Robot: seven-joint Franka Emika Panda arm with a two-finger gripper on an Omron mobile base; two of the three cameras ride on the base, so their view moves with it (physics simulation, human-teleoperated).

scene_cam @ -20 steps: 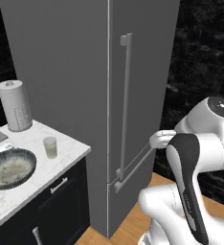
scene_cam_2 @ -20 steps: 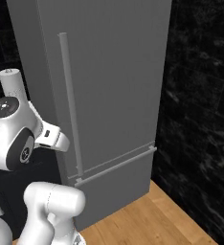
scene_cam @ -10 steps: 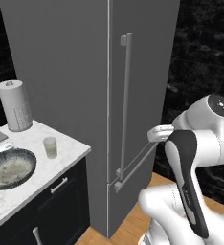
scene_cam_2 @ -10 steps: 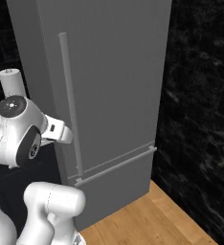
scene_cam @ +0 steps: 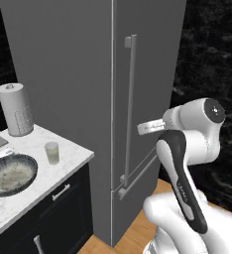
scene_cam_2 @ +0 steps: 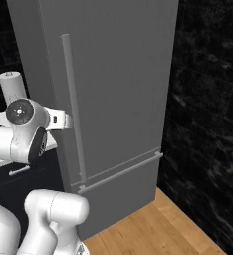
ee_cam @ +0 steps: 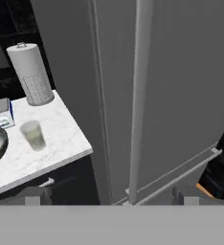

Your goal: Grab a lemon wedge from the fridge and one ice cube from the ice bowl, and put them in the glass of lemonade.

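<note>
The big grey fridge [scene_cam: 78,99] stands tall with its doors shut. A long bar handle [scene_cam: 130,109] runs up and down on its front door, and a second bar [scene_cam_2: 119,173] lies flat across the bottom drawer. With the doors shut, the lemon wedge cannot be seen.

The robot's arm [scene_cam: 180,168] is white with dark parts. It reaches toward the long handle. The hand [ee_cam: 111,198] is near that handle but not on it. Its two small grey fingertips [ee_cam: 31,200] stand far apart at the bottom of the hand view, and the handle rises between them, farther off. The hand is spread wide with nothing in it.

To the left of the fridge is a white marble surface [scene_cam: 73,156] on top of dark cabinets [scene_cam: 53,213]. The glass of lemonade [scene_cam: 52,153] stands upright on it, close to the front corner by the fridge. It is small, clear and pale yellow-green. The ice bowl [scene_cam: 9,173] sits a little way to the left of the glass, not touching it. It is wide, round and dark, with a pale speckled inside. A tall white paper-towel roll [scene_cam: 15,109] stands at the back of the surface, against the fridge side.

The floor [scene_cam_2: 153,229] is light brown wood, and the wall [scene_cam_2: 208,109] to the right of the fridge is black
</note>
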